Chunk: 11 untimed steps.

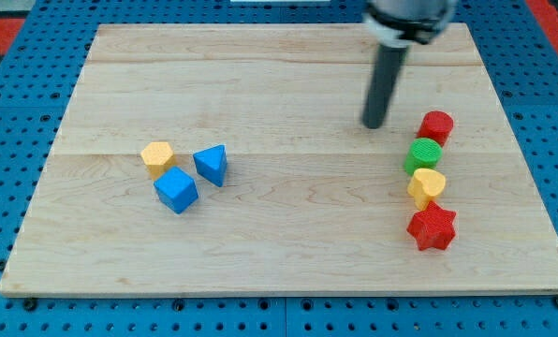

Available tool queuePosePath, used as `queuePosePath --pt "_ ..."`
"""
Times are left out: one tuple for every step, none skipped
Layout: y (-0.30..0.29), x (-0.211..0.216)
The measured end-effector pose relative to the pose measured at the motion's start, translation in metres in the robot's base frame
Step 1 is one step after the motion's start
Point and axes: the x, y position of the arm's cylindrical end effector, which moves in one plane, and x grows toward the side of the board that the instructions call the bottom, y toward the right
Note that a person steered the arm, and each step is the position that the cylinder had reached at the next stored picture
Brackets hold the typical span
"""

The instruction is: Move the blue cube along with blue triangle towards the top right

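Observation:
The blue cube (176,190) lies at the lower left of the wooden board (288,234). The blue triangle (211,165) sits just up and to the right of it, close beside it. A yellow block (157,157) rests against the cube's upper left. My tip (374,124) is far to the right of these blocks, near the board's upper right, touching no block.
A column of blocks stands at the right: a red block (436,126), a green block (425,155), a yellow heart-like block (427,186) and a red star (432,227). The red block is just right of my tip.

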Motion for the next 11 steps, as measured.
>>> queuePosePath --pt "-0.030 0.042" --pt "-0.030 0.098" --pt "-0.077 0.143" --pt "-0.157 0.162" --pt "-0.207 0.161" --pt "-0.223 0.122" --pt "-0.189 0.091" --pt "-0.138 0.066" --pt "-0.108 0.036" --pt "-0.060 0.014" --pt "-0.012 -0.005"
